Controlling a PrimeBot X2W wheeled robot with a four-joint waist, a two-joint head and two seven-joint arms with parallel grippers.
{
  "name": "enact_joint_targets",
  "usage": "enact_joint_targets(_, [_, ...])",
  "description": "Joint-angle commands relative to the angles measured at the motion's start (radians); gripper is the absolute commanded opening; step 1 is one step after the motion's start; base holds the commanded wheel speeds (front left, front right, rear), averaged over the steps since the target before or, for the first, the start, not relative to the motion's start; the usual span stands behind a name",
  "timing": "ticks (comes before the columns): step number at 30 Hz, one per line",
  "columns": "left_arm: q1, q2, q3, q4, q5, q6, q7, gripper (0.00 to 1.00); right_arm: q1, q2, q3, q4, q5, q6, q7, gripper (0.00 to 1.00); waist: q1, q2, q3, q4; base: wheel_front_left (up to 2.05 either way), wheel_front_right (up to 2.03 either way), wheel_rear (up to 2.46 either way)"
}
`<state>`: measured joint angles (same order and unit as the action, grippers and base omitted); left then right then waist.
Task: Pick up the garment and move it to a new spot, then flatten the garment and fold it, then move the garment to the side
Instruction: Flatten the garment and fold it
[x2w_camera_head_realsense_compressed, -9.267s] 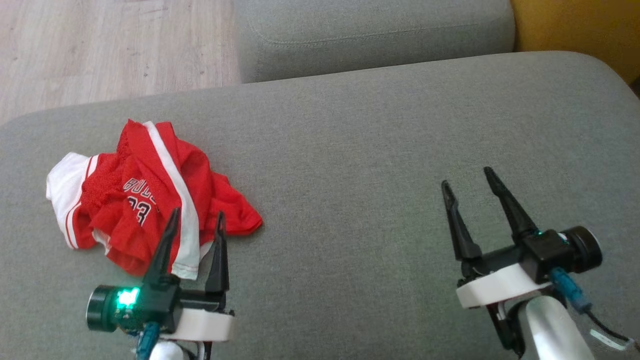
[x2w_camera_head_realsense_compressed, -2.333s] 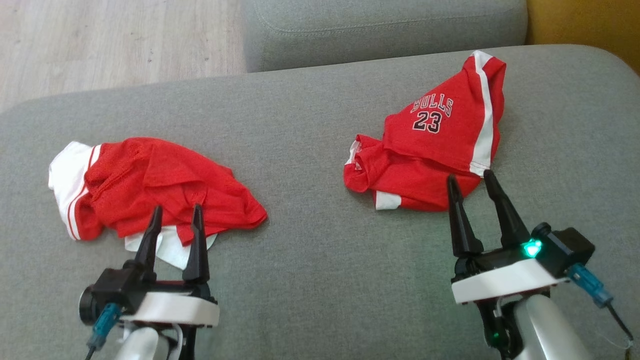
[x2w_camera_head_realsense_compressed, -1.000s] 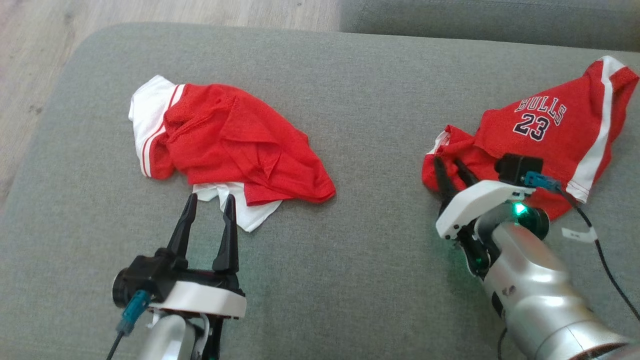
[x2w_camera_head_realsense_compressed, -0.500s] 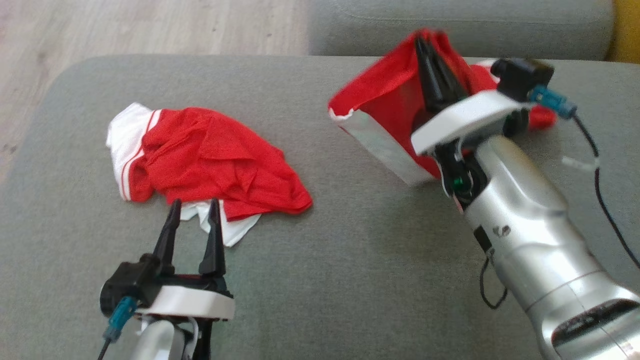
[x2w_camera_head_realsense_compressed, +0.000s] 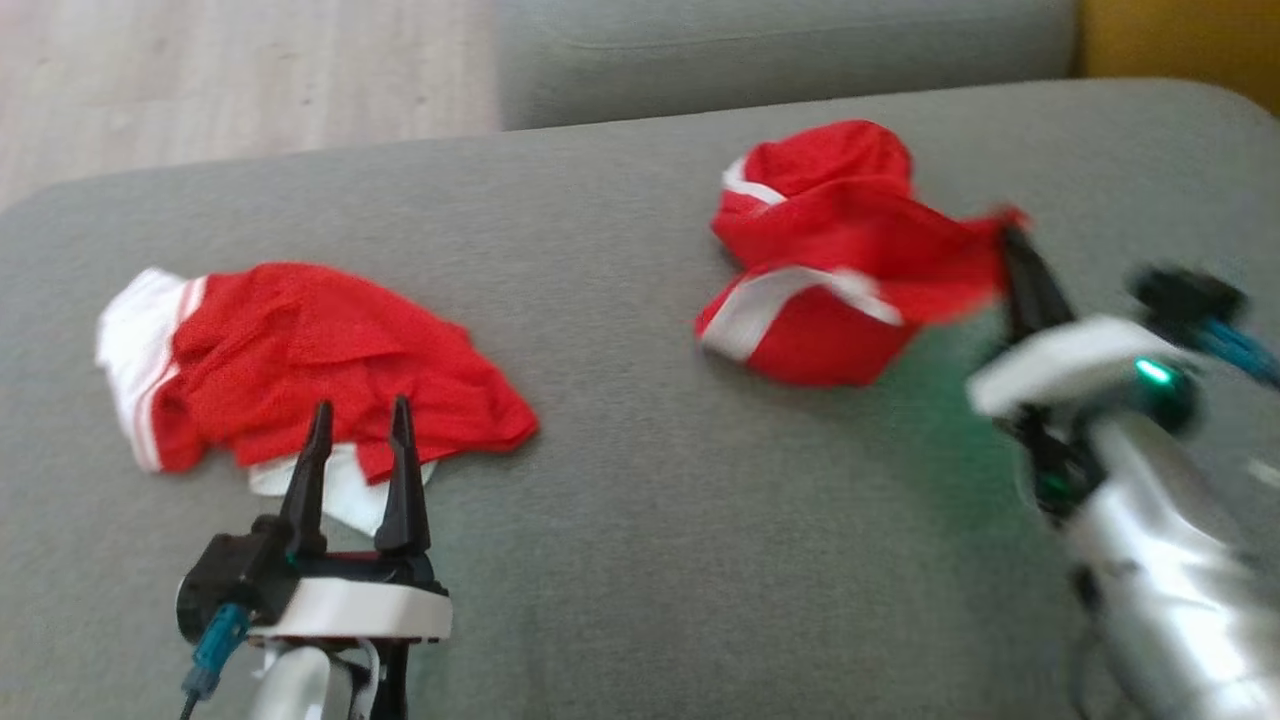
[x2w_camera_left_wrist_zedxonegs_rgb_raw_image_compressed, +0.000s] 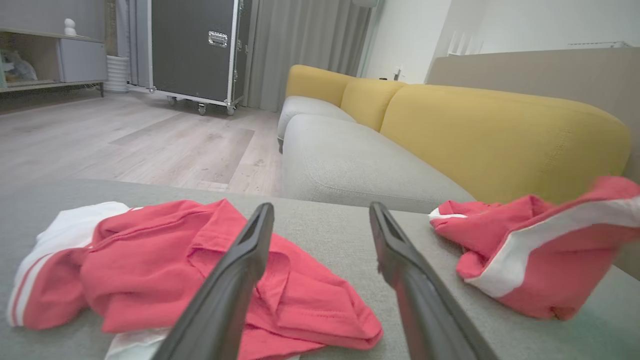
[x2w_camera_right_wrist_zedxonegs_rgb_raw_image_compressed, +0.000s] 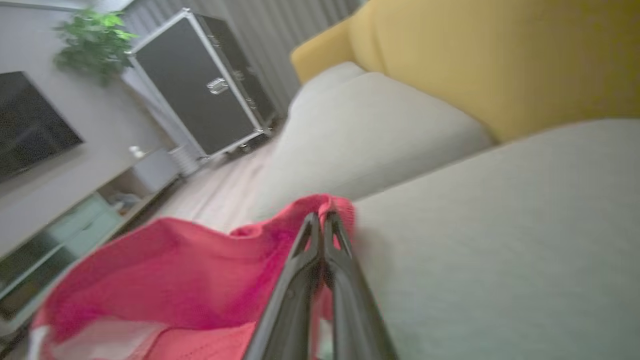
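As the right gripper (x2w_camera_head_realsense_compressed: 1008, 245) stands: I have it pinched shut on a corner of the red garment (x2w_camera_head_realsense_compressed: 830, 270), whose bulk lies bunched on the far right of the grey cushion (x2w_camera_head_realsense_compressed: 650, 520).
Left gripper (x2w_camera_head_realsense_compressed: 360, 410): jaws wide, holding nothing, hovering just short of a second red-and-white garment (x2w_camera_head_realsense_compressed: 300, 350).
Progress: I judge the pick-and-move under way; flattening, folding and setting aside remain.
Room: bare cushion between the two garments and nearer me; the far cushion edge sits close behind the held one, with floor (x2w_camera_head_realsense_compressed: 200, 80) beyond on the left.

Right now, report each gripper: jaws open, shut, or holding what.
Left gripper: jaws open, holding nothing.
Right gripper: jaws shut on the right-hand red garment.
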<state>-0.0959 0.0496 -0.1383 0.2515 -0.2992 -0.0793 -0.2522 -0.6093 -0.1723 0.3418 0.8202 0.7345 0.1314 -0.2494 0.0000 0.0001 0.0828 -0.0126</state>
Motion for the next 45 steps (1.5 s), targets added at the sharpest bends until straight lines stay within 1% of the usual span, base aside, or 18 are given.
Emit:
enact_joint_targets(1, [-0.030, 0.001, 0.039, -0.037, 0.000, -0.001, -0.010, 1.00, 0.003, -0.028, -0.043, -0.014, -0.016, -0.001, -0.001, 0.00, 0.0000, -0.0001, 0.014, -0.041, 0.00, 0.00, 0.00])
enact_joint_targets(3, [-0.037, 0.001, 0.040, -0.037, 0.002, -0.004, -0.010, 1.00, 0.024, -0.057, -0.104, 0.026, -0.050, -0.001, 0.008, 0.00, 0.0000, -0.0001, 0.023, -0.061, 0.00, 0.00, 0.00])
enact_joint_targets(5, [-0.045, 0.001, 0.035, -0.035, 0.004, -0.008, -0.010, 1.00, 0.029, -0.066, -0.171, 0.075, -0.085, -0.001, 0.015, 0.00, 0.0000, -0.0001, 0.032, -0.076, 0.00, 0.00, 0.00])
enact_joint_targets(6, [-0.049, 0.001, 0.032, -0.034, 0.006, -0.010, -0.010, 1.00, 0.027, -0.067, -0.201, 0.106, -0.111, -0.001, 0.019, 0.82, 0.0000, -0.0001, 0.034, -0.082, 0.00, 0.00, 0.00])
enact_joint_targets(7, [-0.053, 0.001, 0.030, -0.031, 0.006, -0.011, -0.010, 1.00, 0.020, -0.064, -0.227, 0.131, -0.139, -0.001, 0.020, 1.00, 0.0000, -0.0001, 0.035, -0.087, 0.00, 0.00, 0.00])
enact_joint_targets(9, [-0.057, 0.001, 0.028, -0.029, 0.007, -0.012, -0.010, 1.00, 0.001, -0.056, -0.276, 0.167, -0.201, -0.001, 0.013, 1.00, 0.0000, -0.0001, 0.038, -0.095, 0.00, 0.00, 0.00])
enact_joint_targets(11, [-0.058, 0.001, 0.027, -0.027, 0.008, -0.013, -0.010, 1.00, -0.008, -0.050, -0.297, 0.174, -0.237, -0.001, 0.007, 1.00, 0.0000, -0.0001, 0.037, -0.098, 0.00, 0.00, 0.00])
enact_joint_targets(15, [-0.063, 0.001, 0.024, -0.023, 0.010, -0.016, -0.010, 1.00, -0.017, -0.010, -0.376, 0.144, -0.378, -0.001, -0.009, 1.00, 0.0000, -0.0001, 0.033, -0.101, 0.00, 0.00, 0.00])
enact_joint_targets(17, [-0.065, 0.001, 0.025, -0.025, 0.009, -0.016, -0.010, 1.00, -0.002, 0.016, -0.412, 0.073, -0.463, -0.001, -0.011, 1.00, 0.0000, -0.0001, 0.030, -0.099, 0.00, 0.00, 0.00])
enact_joint_targets(20, [-0.064, 0.001, 0.025, -0.029, 0.006, -0.016, -0.010, 1.00, 0.058, 0.075, -0.447, -0.117, -0.570, -0.001, -0.012, 1.00, 0.0000, -0.0001, 0.025, -0.093, 0.00, 0.00, 0.00])
enact_joint_targets(22, [-0.061, 0.001, 0.024, -0.031, 0.003, -0.016, -0.010, 1.00, 0.116, 0.104, -0.423, -0.234, -0.609, -0.001, -0.012, 1.00, 0.0000, -0.0001, 0.020, -0.088, 0.00, 0.00, 0.00])
enact_joint_targets(25, [-0.055, 0.001, 0.022, -0.033, 0.001, -0.016, -0.010, 1.00, 0.213, 0.119, -0.344, -0.366, -0.620, -0.001, -0.012, 1.00, 0.0000, -0.0001, 0.014, -0.081, 0.00, 0.00, 0.00])
enact_joint_targets(28, [-0.050, 0.001, 0.018, -0.036, 0.001, -0.017, -0.010, 1.00, 0.297, 0.121, -0.254, -0.441, -0.570, -0.001, -0.012, 1.00, 0.0000, -0.0001, 0.012, -0.072, 0.00, 0.00, 0.00])
enact_joint_targets(30, [-0.046, 0.001, 0.015, -0.036, 0.001, -0.017, -0.010, 1.00, 0.334, 0.122, -0.219, -0.464, -0.552, -0.001, -0.012, 1.00, 0.0000, -0.0001, 0.010, -0.066, 0.00, 0.00, 0.00])
enact_joint_targets(34, [-0.046, 0.001, 0.010, -0.035, 0.004, -0.019, -0.010, 1.00, 0.353, 0.122, -0.176, -0.477, -0.554, -0.001, -0.012, 1.00, 0.0000, -0.0001, 0.016, -0.046, 0.00, 0.00, 0.00])
enact_joint_targets(37, [-0.052, 0.001, 0.001, -0.033, 0.004, -0.020, -0.010, 1.00, 0.327, 0.122, -0.142, -0.451, -0.584, -0.001, -0.006, 1.00, 0.0000, -0.0001, 0.027, -0.024, 0.00, 0.00, 0.00])
enact_joint_targets(41, [-0.062, 0.001, -0.018, -0.027, 0.001, -0.021, -0.010, 1.00, 0.256, 0.122, -0.100, -0.375, -0.628, -0.001, 0.061, 1.00, 0.0000, -0.0001, 0.048, 0.015, 0.00, 0.00, 0.00])
enact_joint_targets(45, [-0.075, 0.001, -0.038, -0.018, -0.007, -0.019, -0.010, 1.00, 0.167, 0.122, -0.109, -0.257, -0.665, -0.001, 0.153, 1.00, 0.0000, -0.0001, 0.068, 0.059, 0.00, 0.00, 0.00])
